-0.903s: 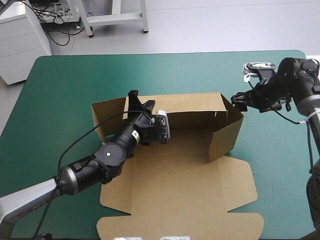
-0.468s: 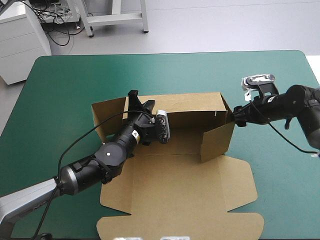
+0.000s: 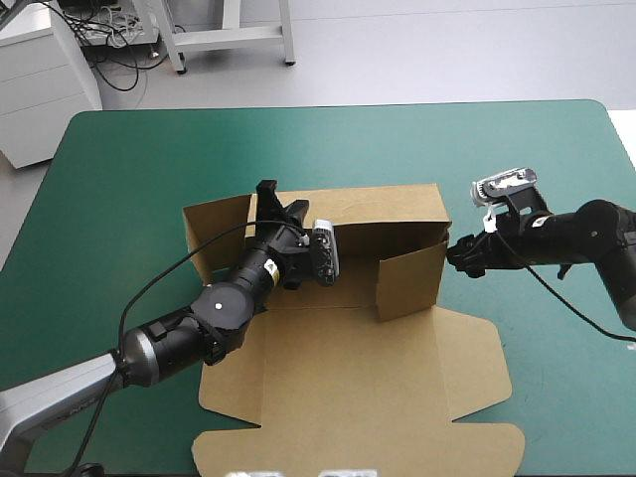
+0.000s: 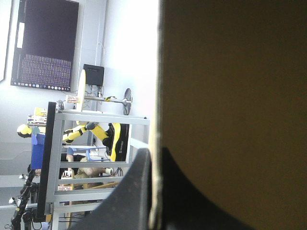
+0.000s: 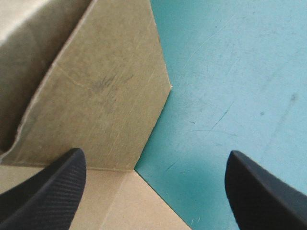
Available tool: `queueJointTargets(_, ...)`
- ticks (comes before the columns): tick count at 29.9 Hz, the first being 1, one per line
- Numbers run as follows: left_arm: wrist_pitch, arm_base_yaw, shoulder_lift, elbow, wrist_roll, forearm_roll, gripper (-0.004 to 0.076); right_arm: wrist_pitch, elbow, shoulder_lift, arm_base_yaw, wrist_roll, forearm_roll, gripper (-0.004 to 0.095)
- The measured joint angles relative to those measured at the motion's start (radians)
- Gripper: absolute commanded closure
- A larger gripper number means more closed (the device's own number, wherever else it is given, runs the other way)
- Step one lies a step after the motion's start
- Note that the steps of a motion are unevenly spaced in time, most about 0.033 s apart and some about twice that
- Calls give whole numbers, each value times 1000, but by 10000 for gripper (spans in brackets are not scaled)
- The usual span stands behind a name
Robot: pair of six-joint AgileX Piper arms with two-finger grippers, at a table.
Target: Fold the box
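- You have the box point(image 3: 358, 368) at the middle of the table point(image 3: 129, 169). Its back wall is raised, the right side wall is upright and swung inward, and the lid lies flat toward the near edge.
- Your left arm reaches diagonally from the near-left corner. The left gripper point(image 3: 266, 199) sits on the back wall's top edge, near its left end.
- In its wrist view the black fingers point(image 4: 129, 196) are nearly closed, pinching the brown board.
- Your right arm lies low, coming in from the right edge. The right gripper point(image 3: 457, 255) is just beside the side wall's outer face.
- Its fingers point(image 5: 48, 191) stand wide apart and hold nothing, with the box's corner ahead of them.
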Motion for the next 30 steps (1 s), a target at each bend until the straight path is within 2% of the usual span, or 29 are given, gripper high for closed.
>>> queueJointTargets(8,0,0,0,0,0,-4,755,69,0,-15,0,-33,15,174)
queueJointTargets(21,-28,0,0,0,0,-16,755,95,0,-10,3,-168,190,174)
queueJointTargets(25,-37,0,0,-2,3,-26,755,61,0,10,57,-182,175,174)
queueJointTargets(30,-42,0,0,-3,13,-48,737,-16,0,41,141,-147,100,174)
